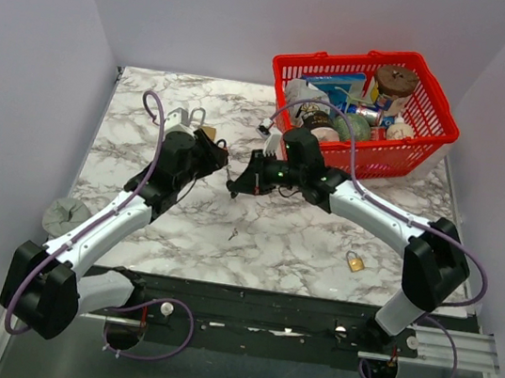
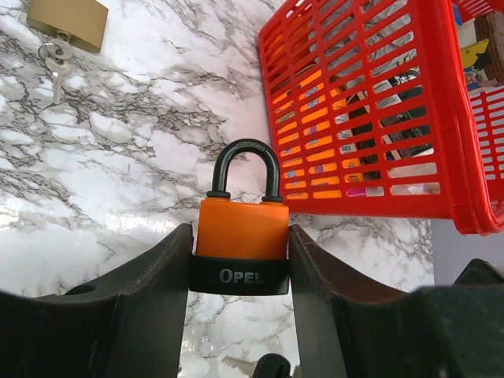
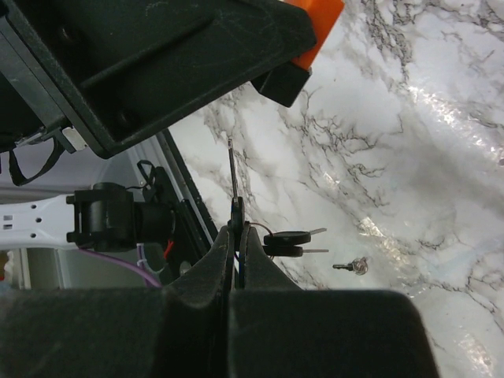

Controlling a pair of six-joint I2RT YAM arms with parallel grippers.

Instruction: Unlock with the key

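My left gripper [image 2: 240,272] is shut on an orange padlock [image 2: 241,230] with a black base marked OPEL and a black shackle [image 2: 247,165], which stands closed. My right gripper [image 3: 236,236] is shut on a black-headed key [image 3: 234,177] whose thin blade points up toward the padlock's underside [image 3: 285,80], a short gap below it. Two more keys [image 3: 291,240] hang from its ring. In the top view the two grippers [image 1: 212,155] [image 1: 242,185] face each other over the table's middle, a short way apart.
A red basket [image 1: 435,112] full of items stands at the back right. A brass padlock with keys [image 2: 69,22] lies near the back left. A small brass padlock [image 1: 354,260] and a loose key [image 1: 233,236] lie on the marble. A grey tape roll [image 1: 66,215] sits at the left edge.
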